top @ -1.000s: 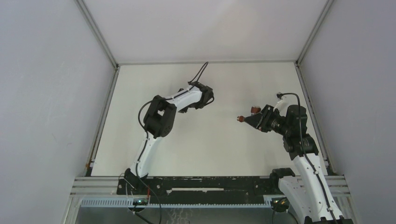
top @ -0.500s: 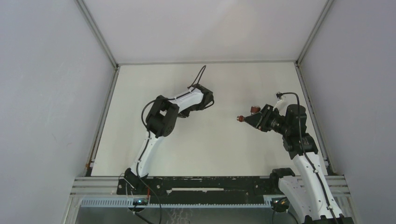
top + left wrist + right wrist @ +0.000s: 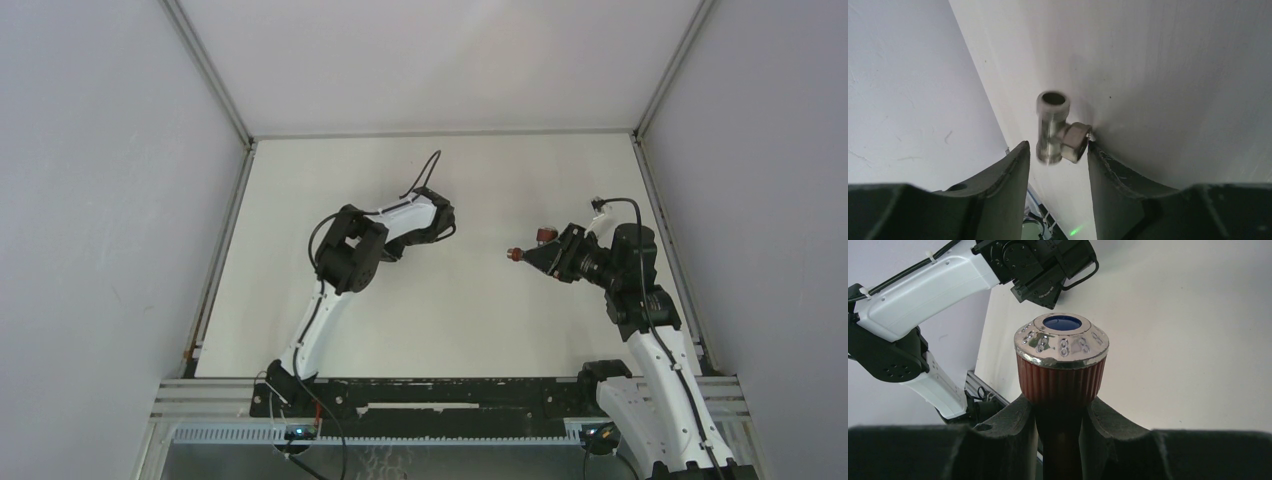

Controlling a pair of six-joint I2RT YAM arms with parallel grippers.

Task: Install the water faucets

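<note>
Two tools over a white worktop (image 3: pixel 450 310), each with a faucet part.
The right tool (image 3: pixel 1060 405) clamps the reddish-brown faucet (image 3: pixel 1061 370); the silvery fitting (image 3: pixel 1053 127) sits between the fingers of the left tool (image 3: pixel 1058 150), though I cannot tell whether it is gripped.

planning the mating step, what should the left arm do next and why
Probably close the left end effector firmly on the silvery fitting before carrying it toward the faucet: it sits only at the fingertips, blurred, seemingly touching just one finger, so the hold looks insecure. The right end effector clamps the faucet.
</note>
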